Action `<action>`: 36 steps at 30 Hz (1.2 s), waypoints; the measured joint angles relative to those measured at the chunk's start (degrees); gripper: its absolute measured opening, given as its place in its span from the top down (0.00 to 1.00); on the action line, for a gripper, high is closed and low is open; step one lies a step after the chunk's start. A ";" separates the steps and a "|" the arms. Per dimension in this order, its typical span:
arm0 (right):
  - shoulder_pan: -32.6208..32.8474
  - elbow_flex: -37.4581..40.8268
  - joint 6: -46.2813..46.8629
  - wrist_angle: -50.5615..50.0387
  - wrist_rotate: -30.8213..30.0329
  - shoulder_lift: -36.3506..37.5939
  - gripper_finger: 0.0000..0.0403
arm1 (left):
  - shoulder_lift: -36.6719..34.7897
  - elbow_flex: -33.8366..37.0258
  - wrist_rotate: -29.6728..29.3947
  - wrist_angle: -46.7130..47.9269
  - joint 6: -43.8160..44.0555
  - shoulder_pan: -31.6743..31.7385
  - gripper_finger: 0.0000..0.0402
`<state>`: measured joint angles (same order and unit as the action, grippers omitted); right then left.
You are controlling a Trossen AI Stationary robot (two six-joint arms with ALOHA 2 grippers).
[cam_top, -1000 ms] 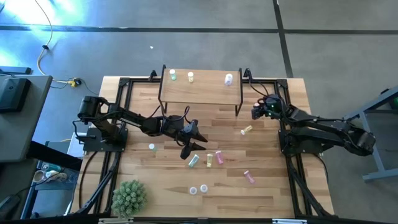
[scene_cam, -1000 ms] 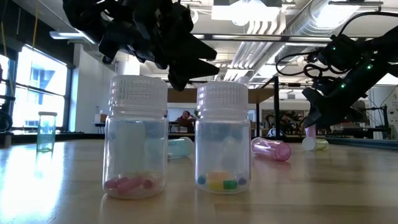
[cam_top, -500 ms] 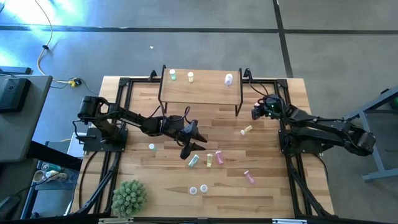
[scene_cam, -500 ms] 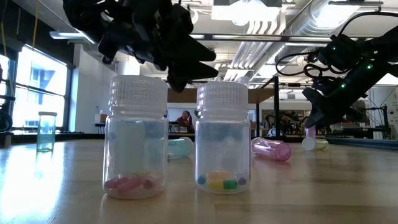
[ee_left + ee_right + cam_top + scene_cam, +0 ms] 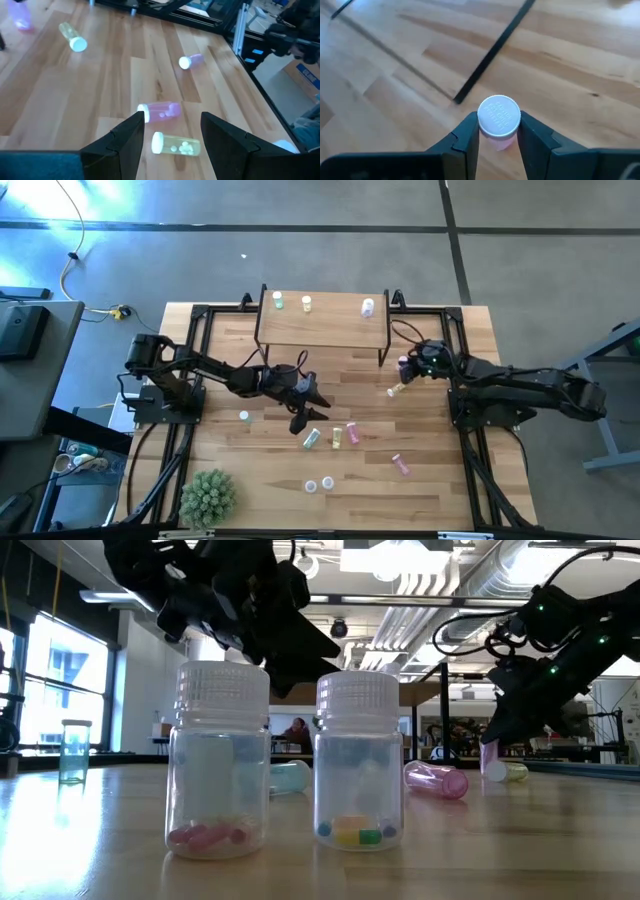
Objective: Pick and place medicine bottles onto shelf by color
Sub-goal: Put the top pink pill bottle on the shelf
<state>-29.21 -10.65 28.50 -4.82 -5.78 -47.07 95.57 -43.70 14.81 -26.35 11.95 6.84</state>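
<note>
Wooden table [image 5: 440,480] carried shelf [image 5: 325,325] at far edge: three bottles on it, nine off. My right gripper [image 5: 498,134] clamped pink bottle [image 5: 499,120] beside shelf's right leg. My left gripper [image 5: 172,135], spread apart, hovered over yellow bottle [image 5: 175,144] before shelf.

Overhead, table-level and two wrist cameras share the tabletop [image 5: 440,480].
</note>
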 joint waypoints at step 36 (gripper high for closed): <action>33.42 -21.05 5.81 -4.21 -11.20 -6.31 0.75 | 0.00 0.00 -0.46 9.03 0.32 3.00 0.54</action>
<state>4.21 -31.69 34.31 -9.04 -16.98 -53.38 95.57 -43.70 14.34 -17.32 12.27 9.84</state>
